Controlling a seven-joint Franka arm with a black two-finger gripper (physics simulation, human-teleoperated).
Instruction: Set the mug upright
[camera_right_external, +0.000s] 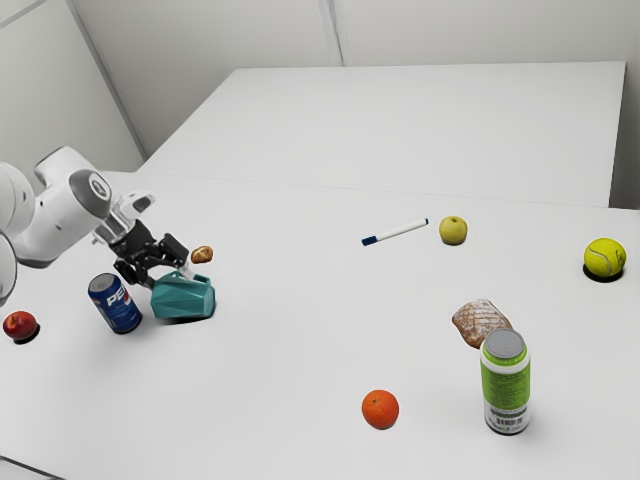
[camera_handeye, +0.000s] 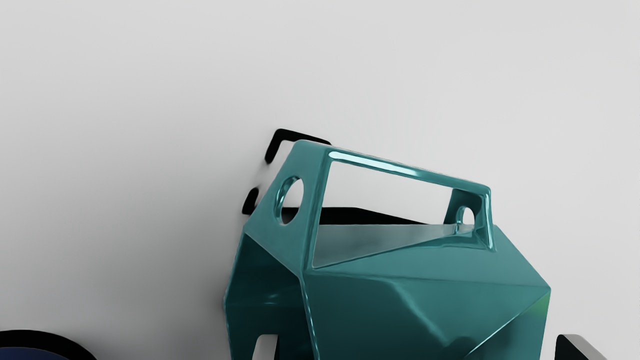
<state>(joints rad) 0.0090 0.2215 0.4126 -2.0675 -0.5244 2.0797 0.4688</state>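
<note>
Exterior view, one teal mug (camera_right_external: 183, 298) on its side, two cans (camera_right_external: 506, 385), one tool (camera_right_external: 165, 276), fingers (camera_handeye: 582, 347) apart

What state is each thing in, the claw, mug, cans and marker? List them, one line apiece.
Claw: open, fingers apart, one on each side of part of the mug.
Mug: lying on its side, not upright.
Blue Pepsi can: standing upright.
Green-and-white can: standing upright.
Marker: lying flat on the table.

the exterior view's left: mug (camera_right_external: 182, 299) beside Pepsi can (camera_right_external: 117, 306) | the exterior view's right: bread (camera_right_external: 479, 321) behind other can (camera_right_external: 506, 385)
</note>
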